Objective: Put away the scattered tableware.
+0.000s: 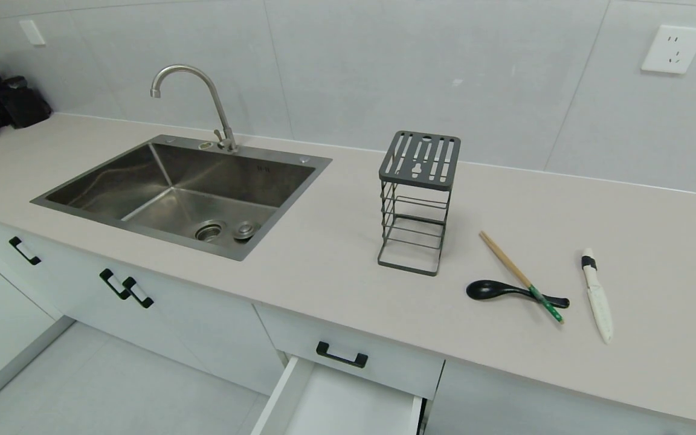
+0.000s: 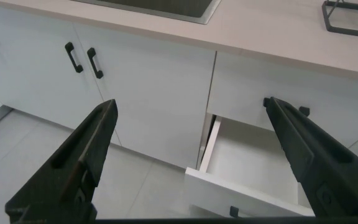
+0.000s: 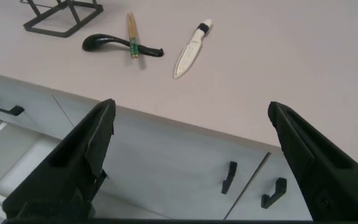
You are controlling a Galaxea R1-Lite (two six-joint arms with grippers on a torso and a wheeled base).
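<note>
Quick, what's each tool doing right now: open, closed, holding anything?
Left tool: open, holding nothing.
Right tool: open, holding nothing.

Bright even light, soft faint shadows, dull sheen on sink [image 1: 112, 175], edges bowed

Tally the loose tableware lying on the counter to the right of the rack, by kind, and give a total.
Black spoon: 1
Chopsticks: 1 pair, lying together across the spoon's handle
White knife: 1
Total: 3
</note>
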